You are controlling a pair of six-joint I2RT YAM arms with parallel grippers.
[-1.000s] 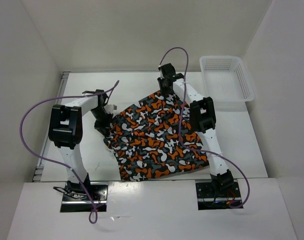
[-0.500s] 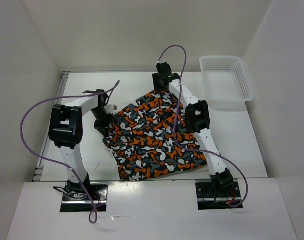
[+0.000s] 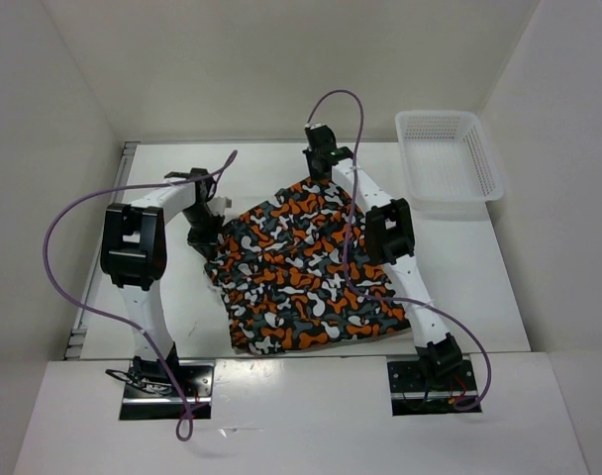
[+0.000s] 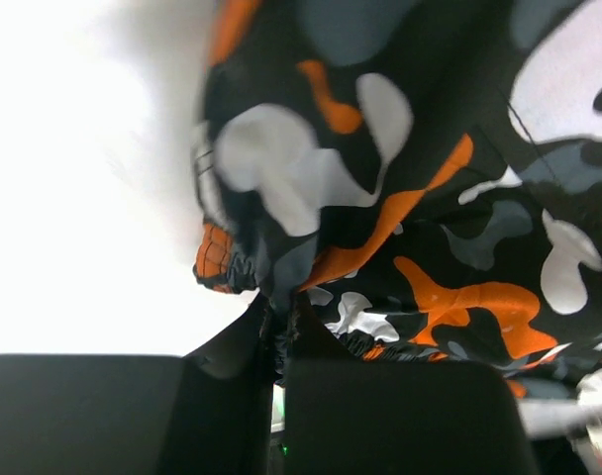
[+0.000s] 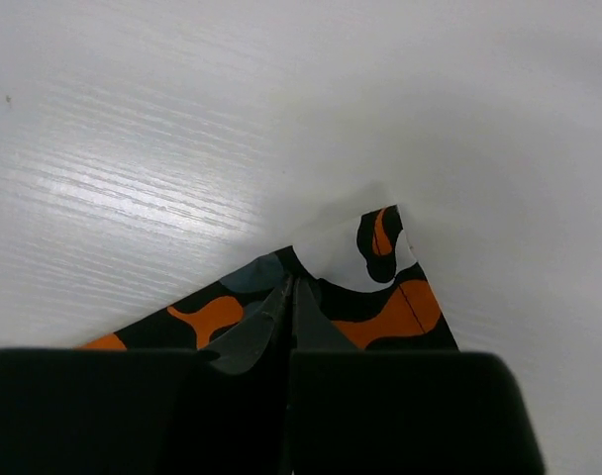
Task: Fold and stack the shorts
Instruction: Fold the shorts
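Observation:
The shorts (image 3: 301, 267), in orange, black, grey and white camouflage print, lie spread on the white table (image 3: 479, 277) between my arms. My left gripper (image 3: 208, 239) is shut on the shorts' left edge; in the left wrist view (image 4: 279, 315) the gathered waistband (image 4: 227, 262) is pinched between the jaws. My right gripper (image 3: 321, 170) is shut on the shorts' far corner; in the right wrist view (image 5: 292, 297) the jaws pinch that corner (image 5: 385, 267) just above the table.
A white plastic mesh basket (image 3: 448, 158) stands at the back right of the table. Purple cables loop over both arms. White walls close in the table on the left, back and right.
My right gripper has moved a little back and to the left and closed on the shorts' far corner. My left gripper has moved a little to the back.

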